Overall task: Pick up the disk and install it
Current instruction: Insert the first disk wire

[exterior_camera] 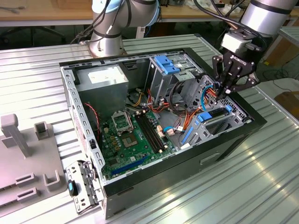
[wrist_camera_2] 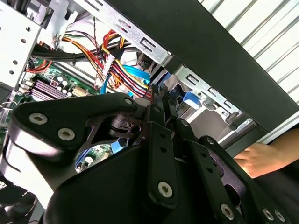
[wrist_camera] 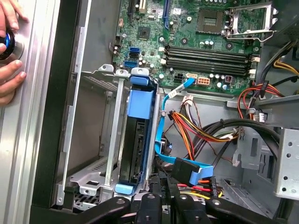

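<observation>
The gripper [exterior_camera: 227, 88] hangs inside the open computer case [exterior_camera: 117, 191], fingers drawn together on something, just above the drive cage at the case's corner nearest the exterior view's right. The disk [wrist_camera: 135, 140] sits edge-on in that cage's slot, blue rails [wrist_camera: 140, 100] showing. Beyond lie the motherboard [exterior_camera: 128, 137] and power supply [exterior_camera: 103, 81]; a hand [wrist_camera: 9, 51] rests on the table outside the case wall.
</observation>
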You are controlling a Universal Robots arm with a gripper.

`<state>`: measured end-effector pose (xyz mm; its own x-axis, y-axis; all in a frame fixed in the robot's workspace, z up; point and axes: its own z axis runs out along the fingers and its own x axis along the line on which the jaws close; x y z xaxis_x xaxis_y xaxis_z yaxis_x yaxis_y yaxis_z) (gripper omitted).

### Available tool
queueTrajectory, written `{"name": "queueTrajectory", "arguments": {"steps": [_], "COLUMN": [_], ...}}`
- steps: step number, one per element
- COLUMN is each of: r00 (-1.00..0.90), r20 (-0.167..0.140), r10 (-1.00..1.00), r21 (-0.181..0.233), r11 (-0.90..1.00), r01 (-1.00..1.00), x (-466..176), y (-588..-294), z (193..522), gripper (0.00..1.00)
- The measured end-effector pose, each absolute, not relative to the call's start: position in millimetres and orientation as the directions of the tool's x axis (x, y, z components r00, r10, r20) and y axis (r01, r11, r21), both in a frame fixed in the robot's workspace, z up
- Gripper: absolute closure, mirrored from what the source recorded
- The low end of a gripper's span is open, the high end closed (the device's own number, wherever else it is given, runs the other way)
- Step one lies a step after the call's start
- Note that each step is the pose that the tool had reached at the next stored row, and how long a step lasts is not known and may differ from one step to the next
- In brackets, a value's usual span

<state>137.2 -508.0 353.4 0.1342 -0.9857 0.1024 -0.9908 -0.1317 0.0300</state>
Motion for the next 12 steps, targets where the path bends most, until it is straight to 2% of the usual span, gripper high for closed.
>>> {"name": "queueTrajectory", "arguments": {"steps": [12], "r00": [0.134], "r20": [0.104], "r10": [-0.985], "r21": [0.03], "r11": [-0.132], "r01": [-0.991], "x": [137.2], "y": [-519.4], "z": [353.6], "gripper": [0.83]}}
